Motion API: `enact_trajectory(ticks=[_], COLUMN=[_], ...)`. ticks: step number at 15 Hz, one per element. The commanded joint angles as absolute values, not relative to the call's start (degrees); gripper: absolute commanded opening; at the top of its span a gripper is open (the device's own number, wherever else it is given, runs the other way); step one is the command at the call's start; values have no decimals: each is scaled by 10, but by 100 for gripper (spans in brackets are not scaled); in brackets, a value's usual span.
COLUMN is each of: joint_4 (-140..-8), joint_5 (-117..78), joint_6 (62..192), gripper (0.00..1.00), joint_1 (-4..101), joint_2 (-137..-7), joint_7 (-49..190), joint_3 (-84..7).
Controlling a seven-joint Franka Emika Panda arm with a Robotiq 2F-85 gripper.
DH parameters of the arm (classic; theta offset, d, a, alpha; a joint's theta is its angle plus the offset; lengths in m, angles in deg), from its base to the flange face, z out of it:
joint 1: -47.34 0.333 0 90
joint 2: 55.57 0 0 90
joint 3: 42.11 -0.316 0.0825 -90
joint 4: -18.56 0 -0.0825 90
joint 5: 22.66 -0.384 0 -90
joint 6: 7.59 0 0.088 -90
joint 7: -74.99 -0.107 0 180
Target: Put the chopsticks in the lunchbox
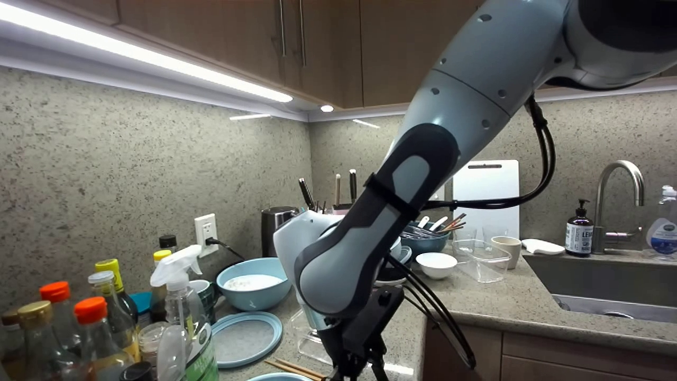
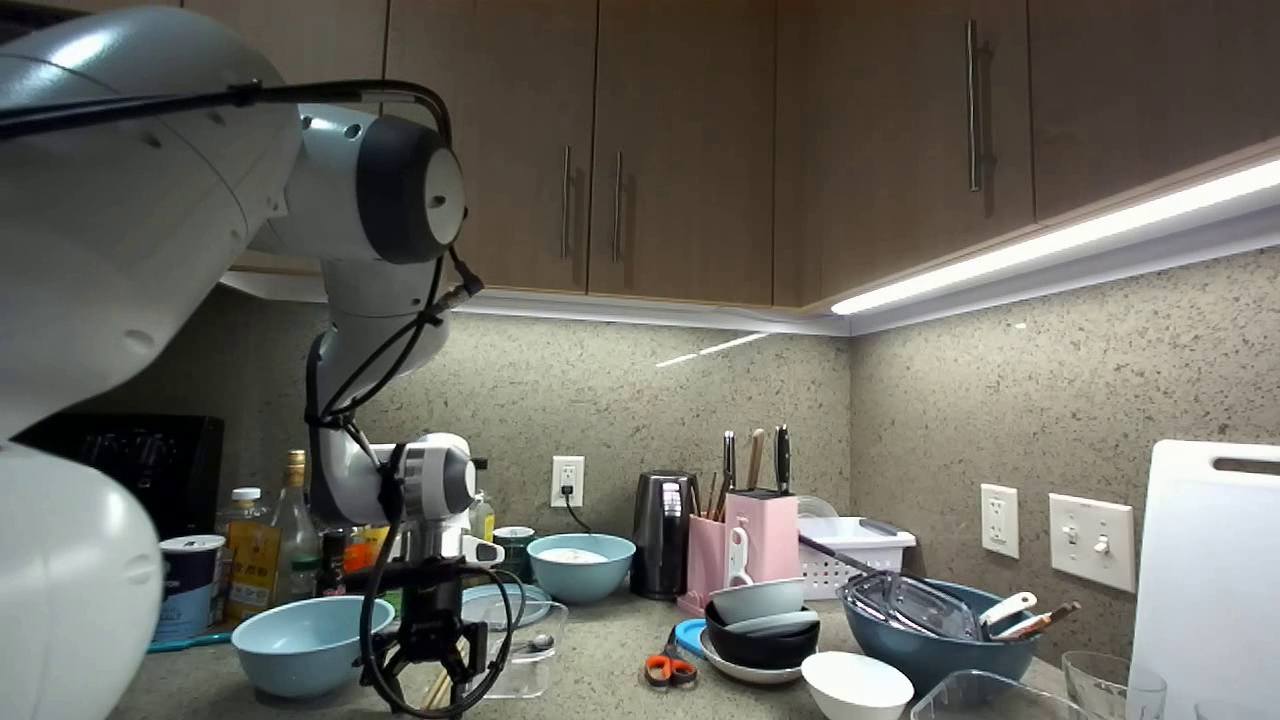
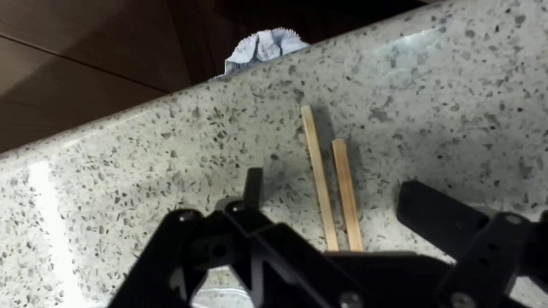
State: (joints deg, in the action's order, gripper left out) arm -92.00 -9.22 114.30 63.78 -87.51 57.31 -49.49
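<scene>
The black two-fingered claw has its fingers apart in the wrist view and grips nothing; between them, as seen from above, a pair of thin, straight, pale-tan wooden chopsticks lies on the speckled grey stone worktop. Their lower ends are hidden by the claw. The step in hand looks like lining up for the pick. Next should come any last lowering, then bringing the fingers together across both sticks; how high the fingertips stand is hard to tell. The worktop's edge runs from 9 o'clock to between 1 and 2, near the sticks' upper ends, with a frayed pale cloth past it at 12.

In an exterior view, a clear rectangular plastic box, most likely the lunchbox, sits beside the claw at 2 o'clock; a deep light-blue bowl at 9 to 10 could hamper swinging that way.

In an exterior view, a flat round light-blue plate lies between 9 and 10 from the claw, the worktop's edge between 2 and 3. A short lift toward 10 or 11, over the box, seems the roomiest way.
</scene>
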Motion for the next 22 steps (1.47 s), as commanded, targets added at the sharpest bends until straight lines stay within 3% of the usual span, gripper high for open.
enact_trajectory(ticks=[1,6,8,22], joint_4=[-889,-870,-866,-922], joint_5=[-126,-151,-171,-214], joint_6=[1109,1088,1084,1089], gripper=[48,16,7,9], joint_1=[631,622,617,631], joint_2=[-894,-894,-893,-831], joint_7=[617,632,642,620], joint_3=[-499,-500,-502,-506])
